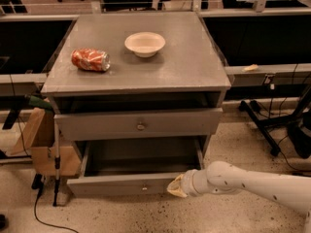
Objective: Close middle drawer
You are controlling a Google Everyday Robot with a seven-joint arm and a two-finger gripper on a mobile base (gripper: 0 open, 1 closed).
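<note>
The middle drawer (116, 185) is the low grey one. It is pulled far out of the grey cabinet (146, 76), showing its bare grey box and a slim front with a small dull knob (144, 188). My gripper (176, 186), a cream tip on a white arm (243, 182), comes in from the right. It sits at the right end of that drawer's front panel, touching or nearly touching it. The drawer above (138, 123) has a taller front and a shinier knob and stands out only slightly.
On the cabinet top lie a crushed red can (91, 59) and a white bowl (145, 43). A cardboard box (43, 144) and a thin pole stand at the cabinet's left. A black chair base (272, 120) and cables are on the floor at the right.
</note>
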